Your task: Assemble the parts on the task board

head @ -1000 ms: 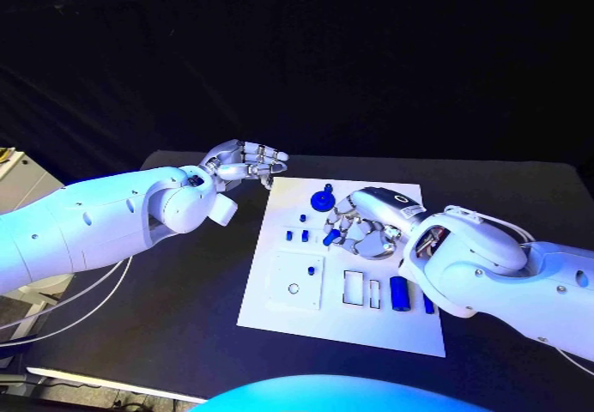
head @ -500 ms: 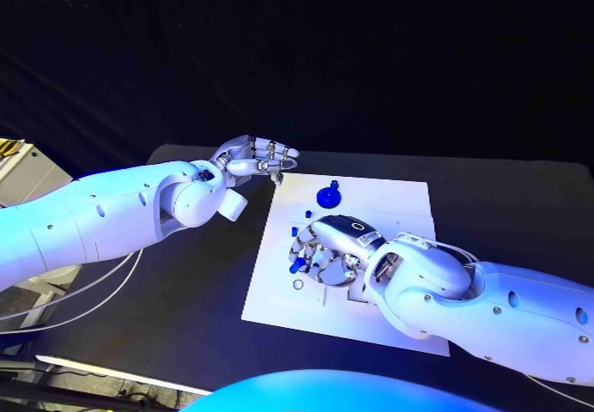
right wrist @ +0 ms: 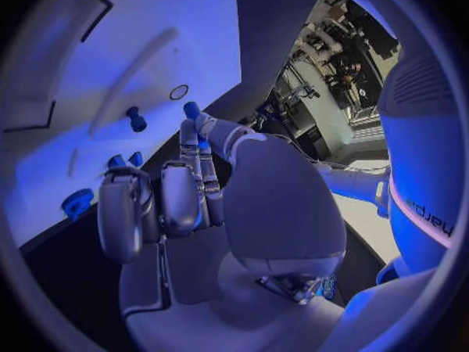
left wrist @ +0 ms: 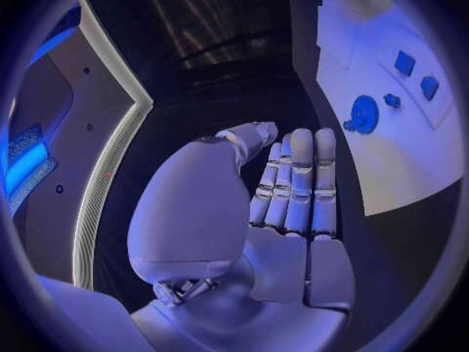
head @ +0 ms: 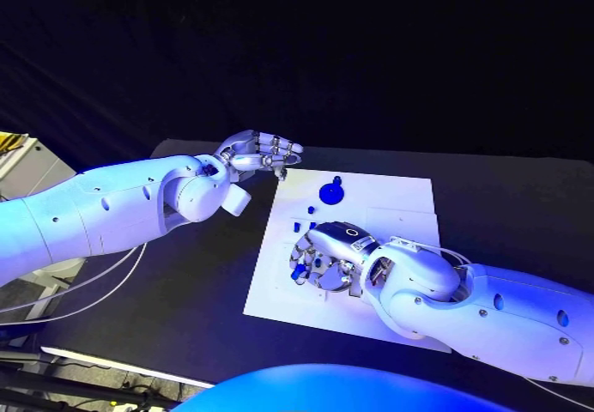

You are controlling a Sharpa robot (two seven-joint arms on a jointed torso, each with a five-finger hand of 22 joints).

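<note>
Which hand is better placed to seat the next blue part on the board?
Probably the right hand: it is over the task board and pinches a small blue part in its fingertips. The left hand hovers off the board's far corner with fingers curled, holding nothing.

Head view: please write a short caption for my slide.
Right hand holds a blue part over the white board; left hand waits beside it.
</note>
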